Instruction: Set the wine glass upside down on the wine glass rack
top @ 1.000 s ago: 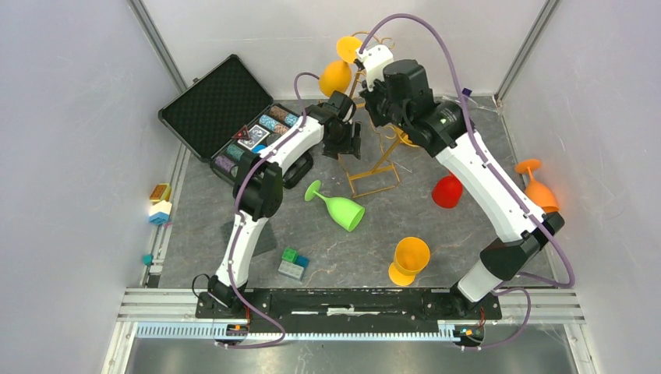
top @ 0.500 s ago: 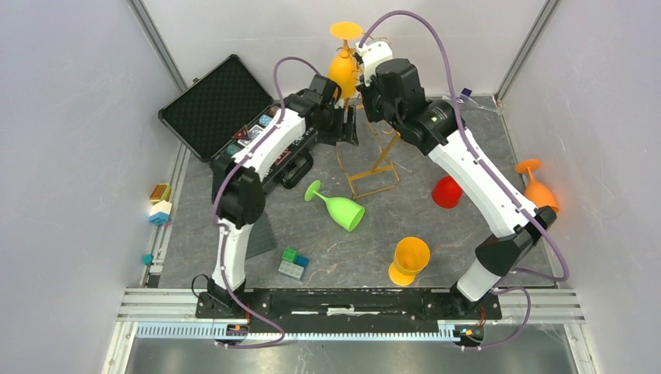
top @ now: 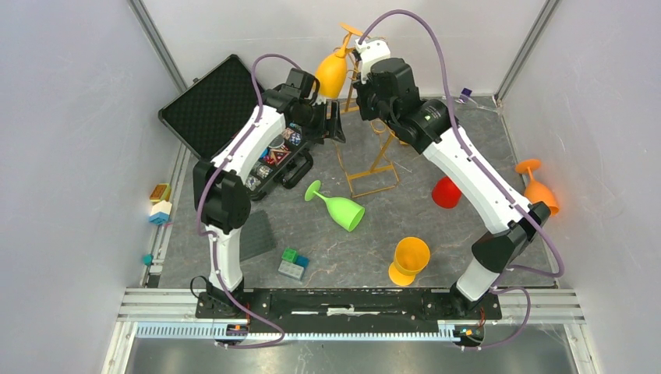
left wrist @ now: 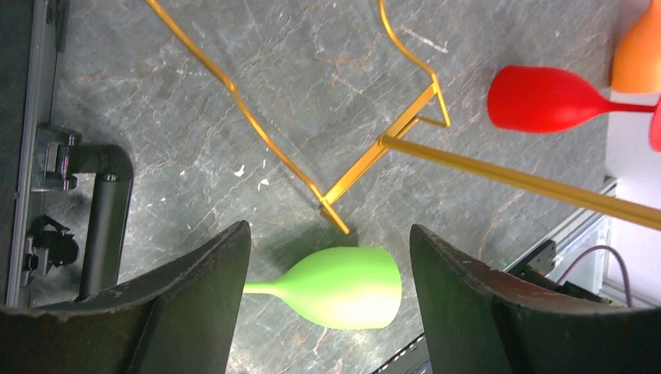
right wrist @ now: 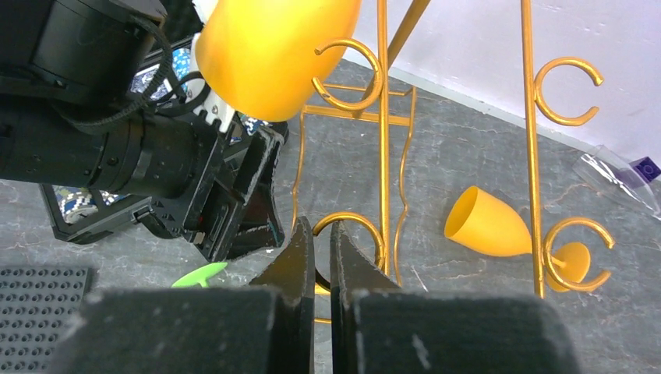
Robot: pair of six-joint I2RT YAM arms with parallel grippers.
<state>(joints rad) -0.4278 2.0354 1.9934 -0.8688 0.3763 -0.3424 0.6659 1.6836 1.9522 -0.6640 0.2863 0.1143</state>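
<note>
The gold wire wine glass rack [top: 382, 161] stands at the back of the table, leaning. A yellow-orange wine glass [top: 330, 74] hangs bowl-down near the rack's top; in the right wrist view its bowl [right wrist: 273, 51] sits against an upper ring loop. My right gripper [right wrist: 321, 226] is high beside the rack [right wrist: 383, 140], its jaws shut on a lower ring loop; in the top view it [top: 360, 86] is just right of the glass. My left gripper [top: 334, 125] is open and empty, left of the rack. In the left wrist view the left gripper [left wrist: 327, 234] looks down past the rack's pole [left wrist: 507, 178].
A green glass [top: 339, 206] lies in front of the rack, also in the left wrist view [left wrist: 343, 286]. Red [top: 447, 191] and orange glasses lie at right, a yellow one stands upright at front; another yellow one [right wrist: 487, 226] lies behind the rack. An open black case [top: 226, 117] is at back left.
My left arm has risen and drawn back to the left, away from the rack. The hanging glass and the rack's top have swung slightly with my right gripper.
</note>
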